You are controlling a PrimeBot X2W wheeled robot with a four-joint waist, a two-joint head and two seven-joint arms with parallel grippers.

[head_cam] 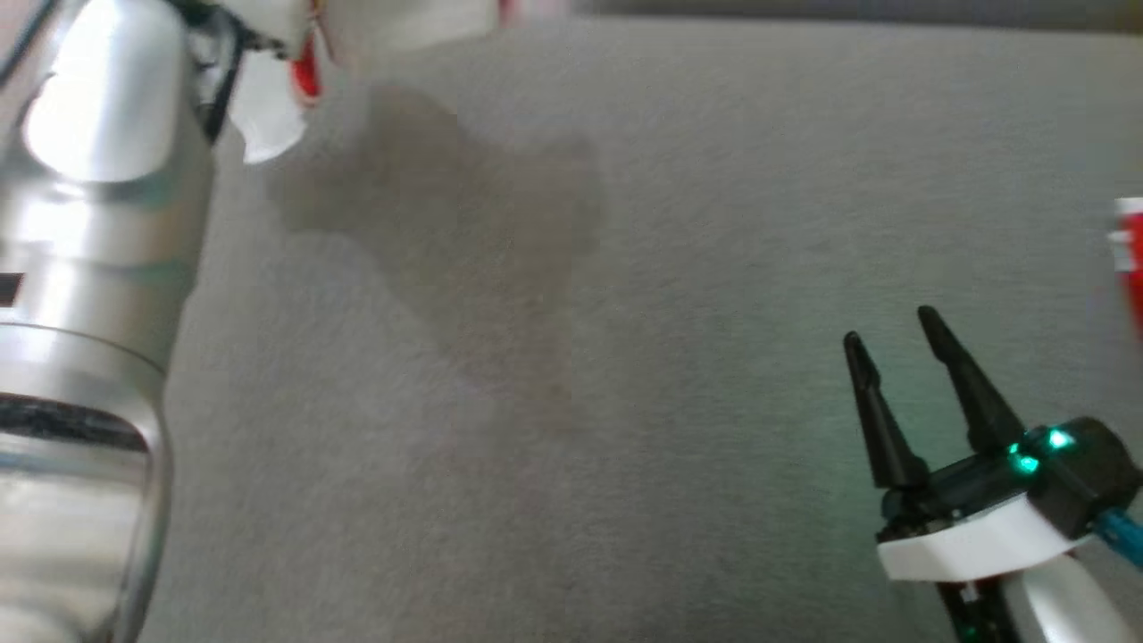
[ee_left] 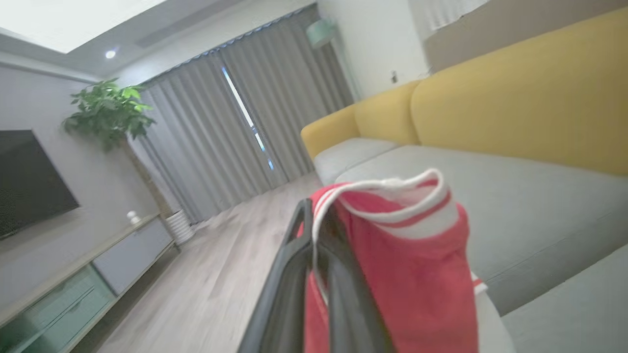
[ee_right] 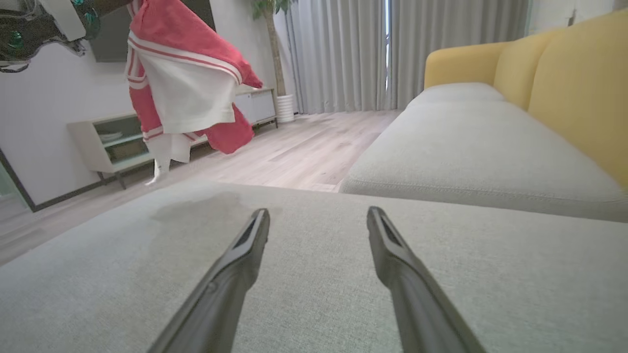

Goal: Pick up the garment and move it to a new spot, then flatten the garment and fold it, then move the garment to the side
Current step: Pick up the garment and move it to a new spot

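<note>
Pick-up's done: left jaws clamped on the red-and-white garment [ee_right: 186,93] dangling above the grey cushion [head_cam: 625,375], right jaws wide and empty; placing, flattening, folding all left to do.

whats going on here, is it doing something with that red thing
The robot's left pincer is shut on a red and white garment and holds it up in the air, where it hangs bunched, clear of the grey sofa seat. The right pincer is open and empty, low over that seat. The garment has not yet been set down, flattened or folded.
</note>
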